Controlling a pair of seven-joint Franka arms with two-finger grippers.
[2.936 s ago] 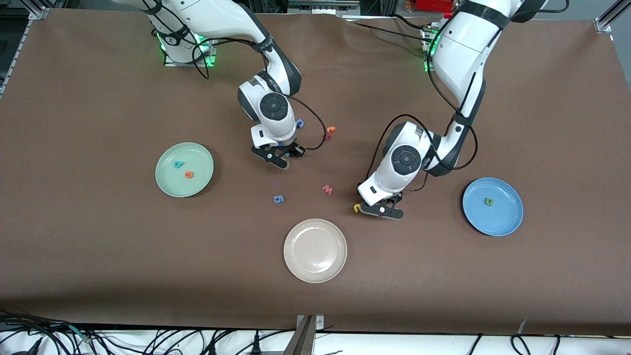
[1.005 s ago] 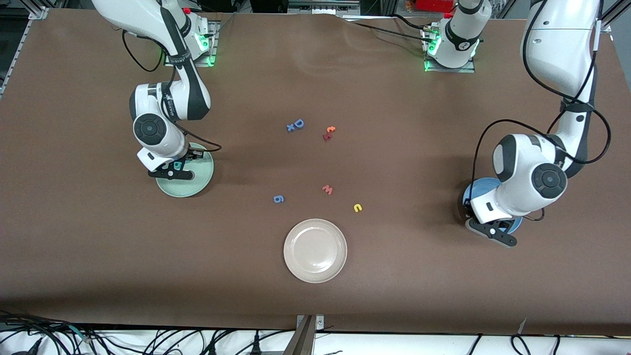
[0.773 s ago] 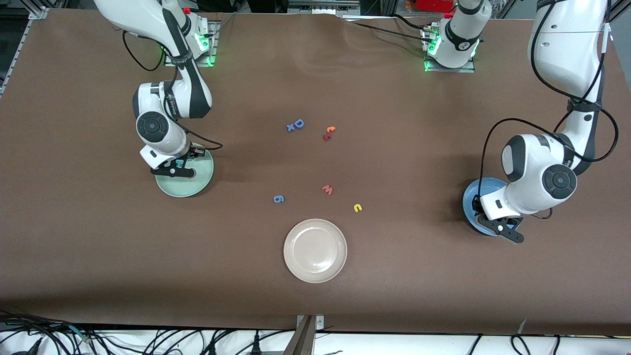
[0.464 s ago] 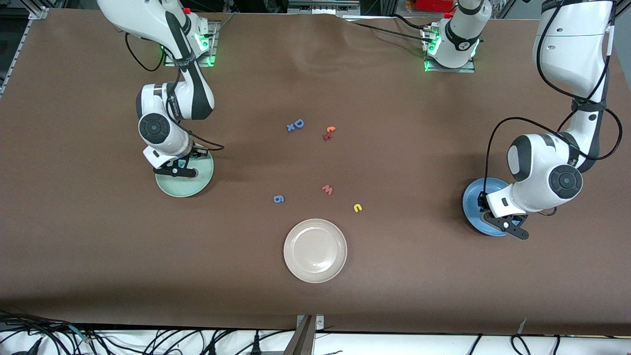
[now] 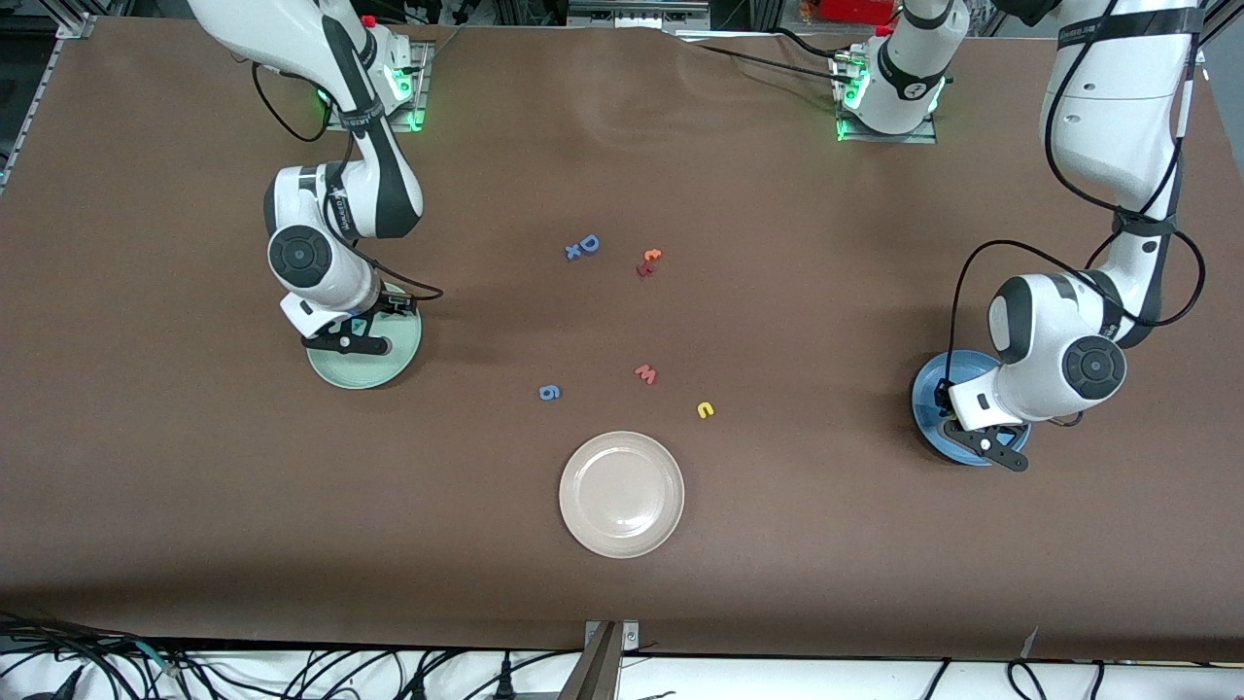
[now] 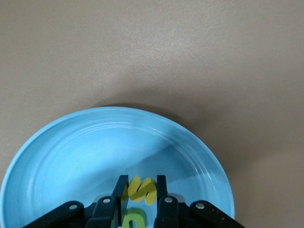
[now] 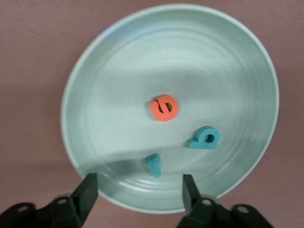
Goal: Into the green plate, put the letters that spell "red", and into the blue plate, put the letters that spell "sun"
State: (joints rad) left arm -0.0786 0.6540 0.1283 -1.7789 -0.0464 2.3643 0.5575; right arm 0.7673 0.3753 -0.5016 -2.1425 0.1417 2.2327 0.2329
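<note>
Left gripper point(image 6: 138, 194) over blue plate point(image 6: 66, 156) — jaws clamping yellow "s" point(image 6: 141, 189), right gripper point(image 7: 137, 190) over green plate point(image 7: 118, 61) — jaws spread, empty

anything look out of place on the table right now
Only the yellow u: it lies on the bare table near the white plate, not in the blue plate. There the left tool grips the s. The green plate holds e, d and r.

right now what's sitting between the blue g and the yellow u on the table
In the front view, the red w lies between the blue g and the yellow u, a little farther from the camera than both. Otherwise that stretch is bare brown table.
</note>
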